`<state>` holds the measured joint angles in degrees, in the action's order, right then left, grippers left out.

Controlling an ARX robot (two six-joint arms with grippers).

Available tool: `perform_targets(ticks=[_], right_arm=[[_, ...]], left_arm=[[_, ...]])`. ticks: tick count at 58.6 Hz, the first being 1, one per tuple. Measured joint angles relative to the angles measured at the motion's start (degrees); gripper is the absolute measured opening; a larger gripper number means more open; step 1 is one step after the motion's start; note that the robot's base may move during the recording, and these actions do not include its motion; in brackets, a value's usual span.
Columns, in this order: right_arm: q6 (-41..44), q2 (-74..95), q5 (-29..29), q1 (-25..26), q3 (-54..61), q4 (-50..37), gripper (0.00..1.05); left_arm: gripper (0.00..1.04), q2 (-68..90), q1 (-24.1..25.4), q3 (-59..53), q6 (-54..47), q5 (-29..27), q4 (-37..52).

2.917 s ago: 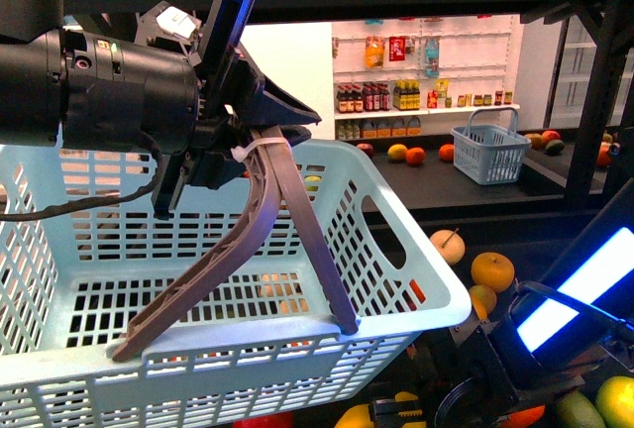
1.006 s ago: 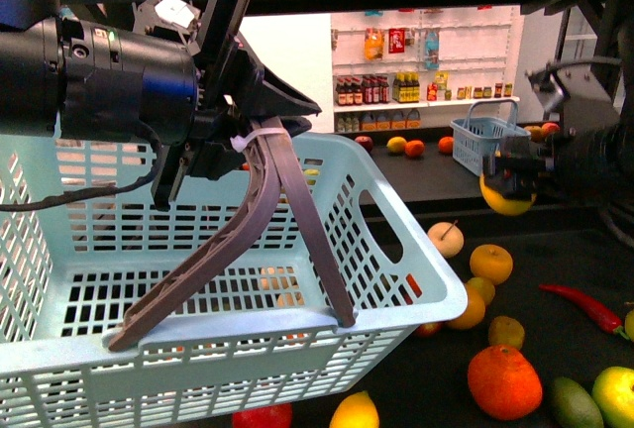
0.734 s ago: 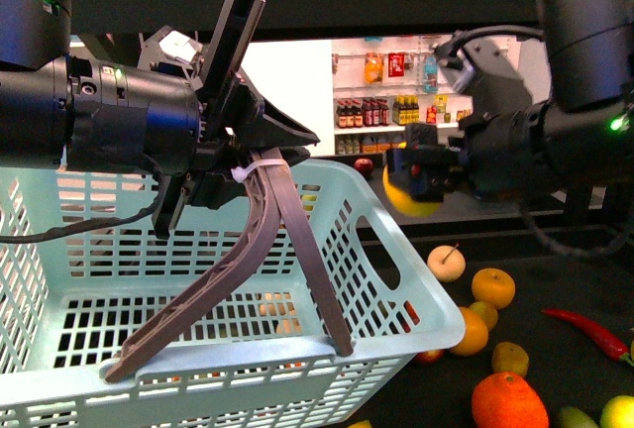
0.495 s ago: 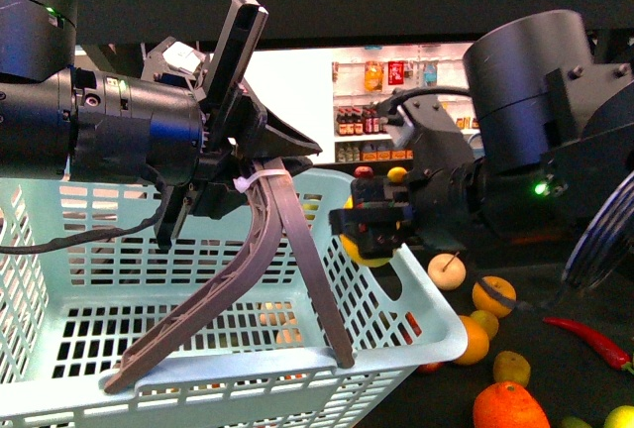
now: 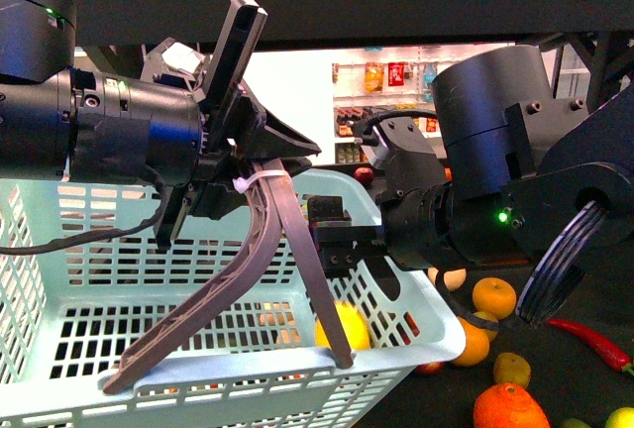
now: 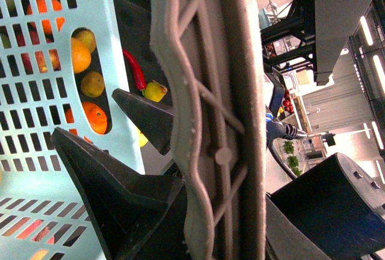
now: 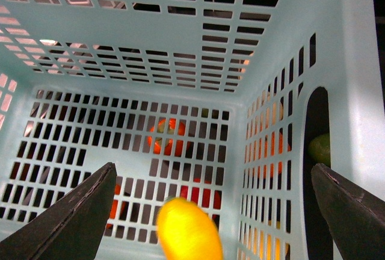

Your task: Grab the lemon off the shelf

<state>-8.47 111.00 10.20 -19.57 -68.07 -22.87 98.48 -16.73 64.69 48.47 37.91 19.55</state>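
Start at the left: find the left gripper (image 5: 248, 170) clamped tight on the grey-brown handle (image 5: 228, 279) of the pale blue basket (image 5: 436, 324). Look next inside the basket, close to its right-hand wall, and spot the lemon (image 5: 342, 327) there, loose and gripped by nothing. It is not resting on the basket floor but falling in mid-air. Move on to the right gripper (image 7: 212, 170), hovering just over the basket's rim with fingers (image 7: 72, 218) spread wide and empty, directly above the lemon in the right wrist view. Further right, note the black shelf (image 5: 580, 388) bearing an orange (image 5: 493, 296), a red chilli (image 5: 594, 341) and other fruit.

As for handling: expect a light, firm fruit with waxy, slightly slippery skin, oval and apt to roll. If gripping is needed at all, take it across the fat middle, never by the tapering ends. Squeeze moderately — tough rind, unlikely to bruise, yet prone to squirt out of a hard pinch.
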Motion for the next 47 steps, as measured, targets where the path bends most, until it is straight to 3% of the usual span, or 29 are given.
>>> perform_targets(ticks=[13,28,37,47], right_arm=[[-2.7,-2.6,0.3,4.5,0.0,-1.2,0.97],[-4.6,-1.9,-0.1,14.5,-0.3,-2.4,0.97],[-2.2,4.3,-2.0,20.2,-0.9,-3.0,0.97],[2.1,13.2,-2.7,22.3,0.2,-4.0,0.97]], left_arm=[[0.12,0.0,0.0,0.0,0.0,-0.3,0.0],[0.12,0.0,0.0,0.0,0.0,-0.2,0.0],[0.12,0.0,0.0,0.0,0.0,-0.1,0.0],[0.12,0.0,0.0,0.0,0.0,-0.2,0.0]])
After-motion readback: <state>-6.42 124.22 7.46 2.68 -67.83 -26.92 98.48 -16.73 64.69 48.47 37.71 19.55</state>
